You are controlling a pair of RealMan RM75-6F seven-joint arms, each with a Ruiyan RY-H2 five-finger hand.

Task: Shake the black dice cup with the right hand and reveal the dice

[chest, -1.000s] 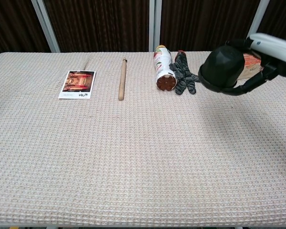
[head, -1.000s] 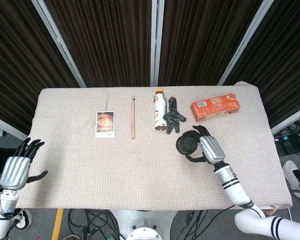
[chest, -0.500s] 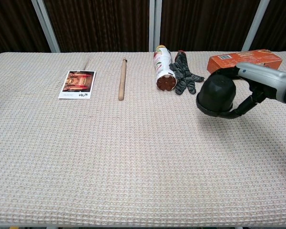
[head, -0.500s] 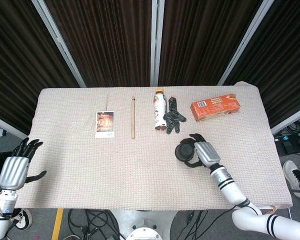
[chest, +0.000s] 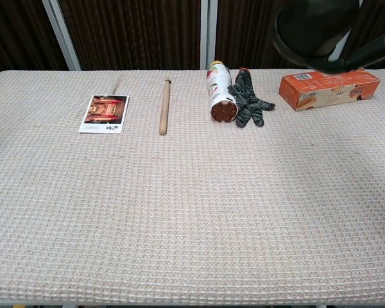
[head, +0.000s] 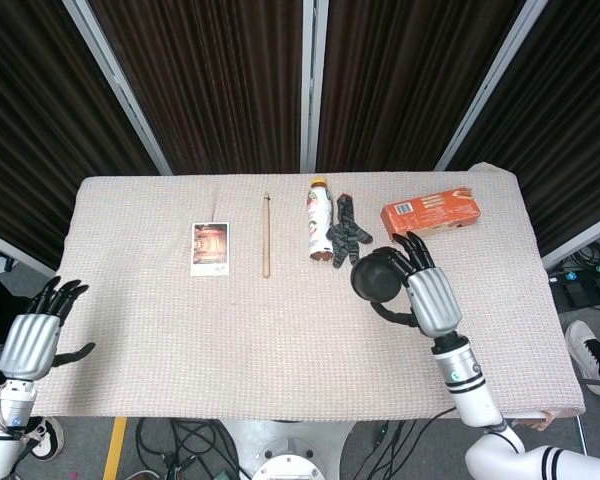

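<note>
A: Right hand: silver shell, black fingers, white forearm with black rings.
B: Left hand?
A: Same silver back, black fingers, white wrist with a black band.

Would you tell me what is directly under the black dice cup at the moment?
Nothing touches it from below: the right hand holds the black dice cup in the air above bare table cloth. Its inside, and any dice, cannot be seen.

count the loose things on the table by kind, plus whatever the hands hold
photo card: 1
wooden stick: 1
bottle: 1
glove: 1
orange box: 1
black cup, held by the right hand: 1
left hand: holds 0
total: 6
</note>
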